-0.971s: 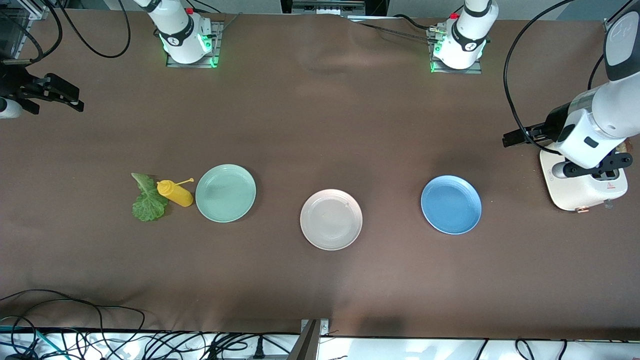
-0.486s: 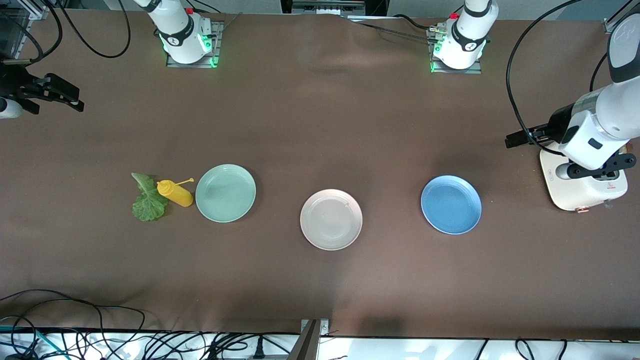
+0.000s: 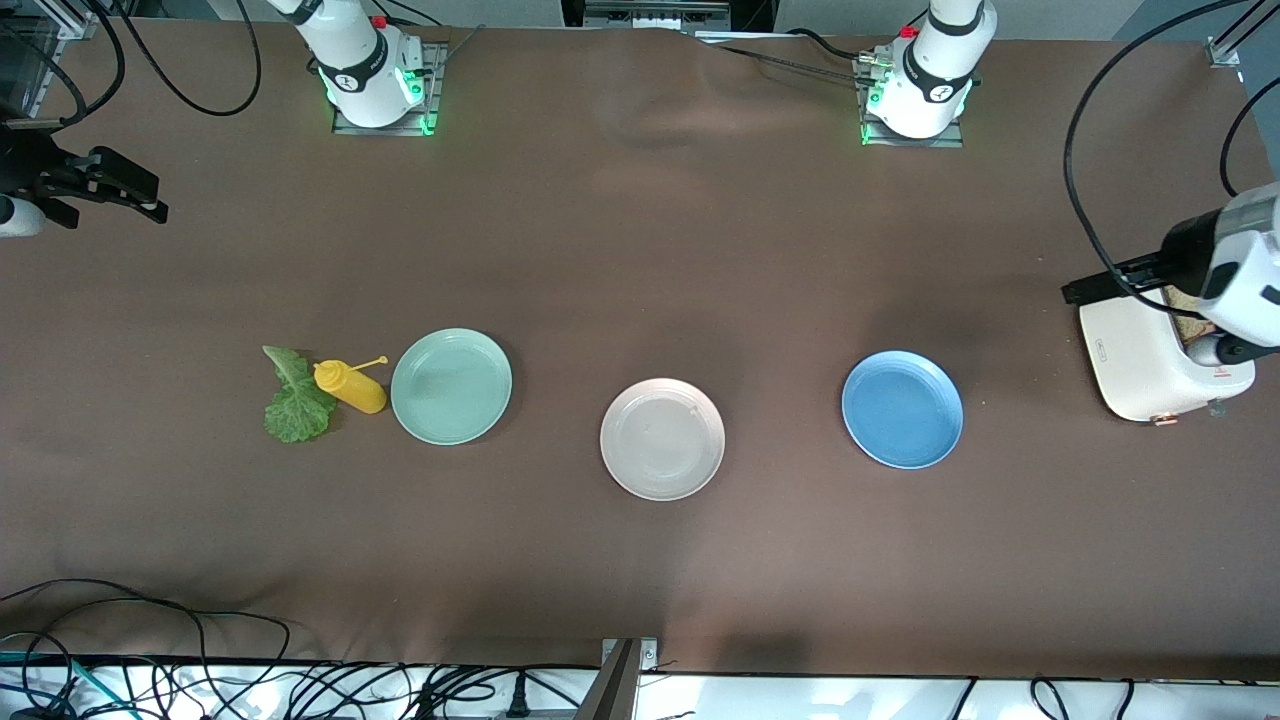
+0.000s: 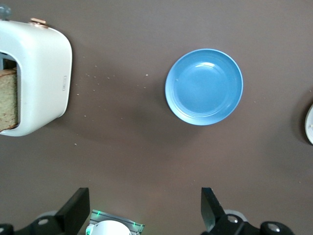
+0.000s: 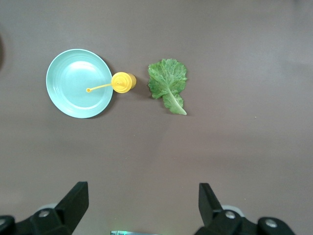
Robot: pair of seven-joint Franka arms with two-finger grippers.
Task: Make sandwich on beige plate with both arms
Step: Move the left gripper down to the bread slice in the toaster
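1. Front view
   - The beige plate (image 3: 662,439) lies empty at the middle of the table (image 3: 640,230). It is judged to be set there so that both arms can reach it.
   - The mint-green plate (image 3: 451,386) is seen at about ten o'clock from it, and the blue plate (image 3: 902,409) at about three o'clock. Both are empty.
   - At nine o'clock from the mint-green plate a yellow squeeze bottle (image 3: 352,387) stands upright. The lettuce leaf (image 3: 295,400) lies flat just beside the bottle, again at nine o'clock.
   - A white toaster (image 3: 1150,375) stands at about three o'clock from the blue plate, with the left arm (image 3: 1235,280) hanging over it.
   - The right arm (image 3: 60,185) is held at the table's nine o'clock edge, toward the lettuce end.
   - The ingredients are split between the two ends, so each arm is judged to serve its own end.

2. Left wrist view
   - The left end effector (image 4: 144,198) is spread wide with nothing between its fingers.
   - It is held high over the table between the toaster (image 4: 41,73) and the blue plate.
   - A bread slice (image 4: 7,98) is seen standing in the toaster slot, not yet taken. The spread fingers are judged ready for it.

3. Right wrist view
   - The right end effector (image 5: 142,193) is likewise spread wide and empty, high over bare table.
   - The lettuce leaf, the bottle and the mint-green plate are seen below, untouched.
   - No part of the sandwich is on the beige plate yet.
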